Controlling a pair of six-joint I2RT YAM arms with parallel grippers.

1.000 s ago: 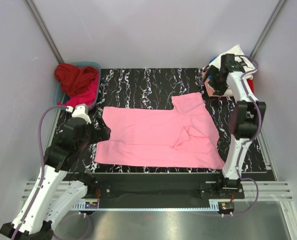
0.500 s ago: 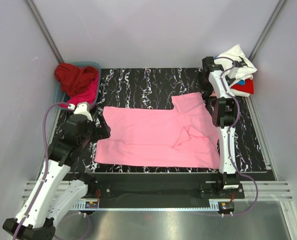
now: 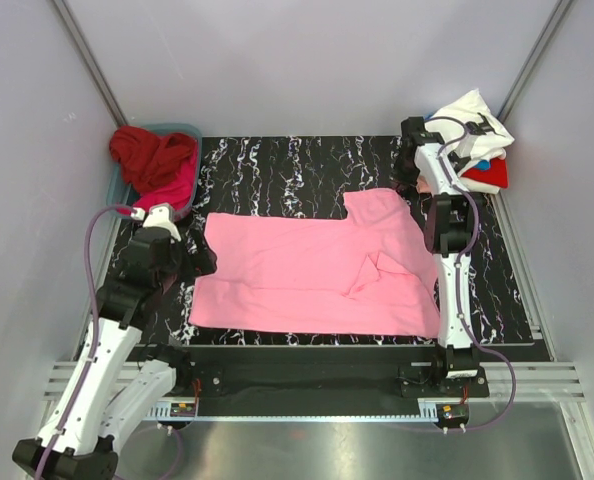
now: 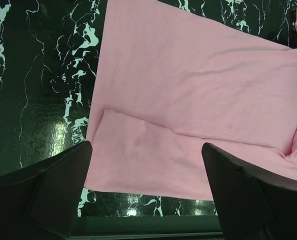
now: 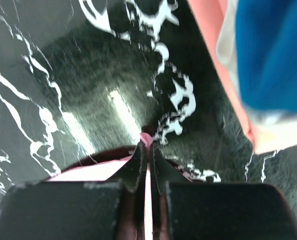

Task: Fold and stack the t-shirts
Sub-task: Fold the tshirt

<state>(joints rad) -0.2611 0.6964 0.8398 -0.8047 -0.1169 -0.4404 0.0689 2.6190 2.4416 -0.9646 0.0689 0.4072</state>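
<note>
A light pink t-shirt (image 3: pixel 307 270) lies spread flat on the black marbled table (image 3: pixel 277 165). My right gripper (image 3: pixel 413 187) is at its far right corner, shut on a thin fold of the pink cloth (image 5: pixel 147 139). My left gripper (image 3: pixel 199 262) hovers open over the shirt's left edge (image 4: pixel 138 150), with nothing between its fingers (image 4: pixel 58 190). A stack of folded t-shirts, white (image 3: pixel 472 115) over blue and red (image 3: pixel 485 175), sits at the back right. Dark red and magenta t-shirts (image 3: pixel 152 160) are heaped in a bin at the back left.
The bin (image 3: pixel 182 130) stands at the table's far left corner. In the right wrist view the stack's salmon and blue cloth (image 5: pixel 268 55) lies just beside the gripper. Grey walls close in the table on three sides.
My right arm swung from the stack down to the pink shirt's far right corner, and its gripper shut on the cloth. My left arm barely shifted.
</note>
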